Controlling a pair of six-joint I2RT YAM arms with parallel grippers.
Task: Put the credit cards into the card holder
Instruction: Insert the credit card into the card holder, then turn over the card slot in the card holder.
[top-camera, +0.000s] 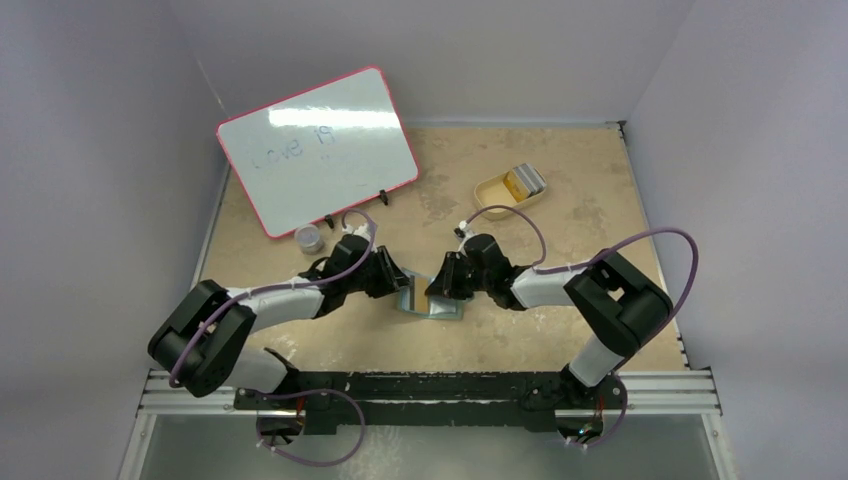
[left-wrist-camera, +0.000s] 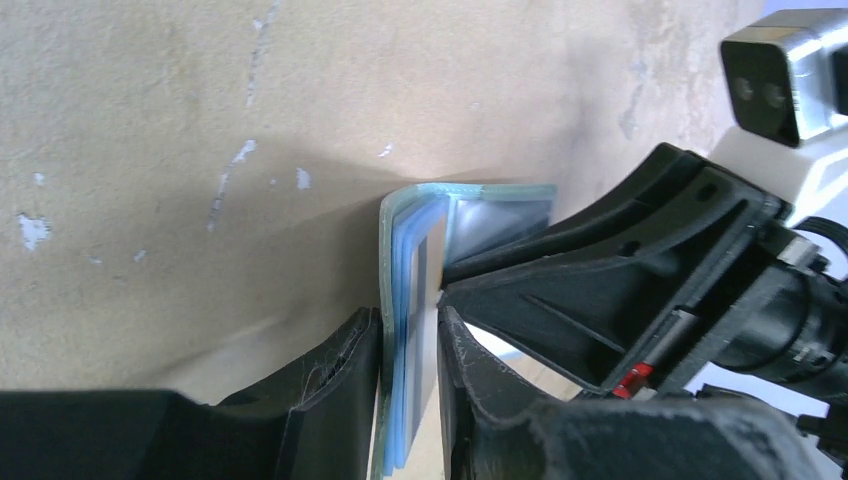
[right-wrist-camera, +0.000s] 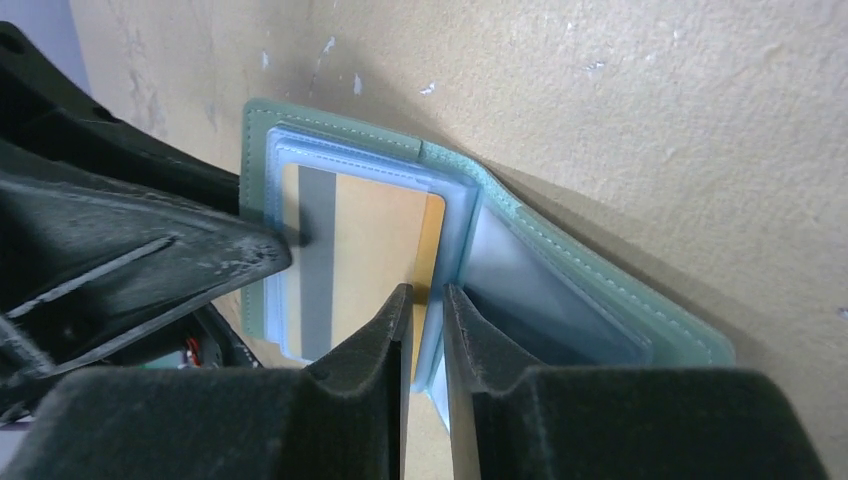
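Observation:
The grey-green card holder stands open at mid-table between both arms. My left gripper is part open around its left flap, with the green cover and the light blue pockets between its jaws. A gold card with a grey stripe lies in that flap's pocket. My right gripper has its jaws almost together at the card's right edge, against the blue pocket leaves. I cannot tell whether it pinches anything. The holder's other flap lies open to the right. More cards, gold and grey, sit in the tan tray.
The tan tray stands at the back right. A red-framed whiteboard leans at the back left, with a small grey cylinder in front of it. White walls close in the table on three sides.

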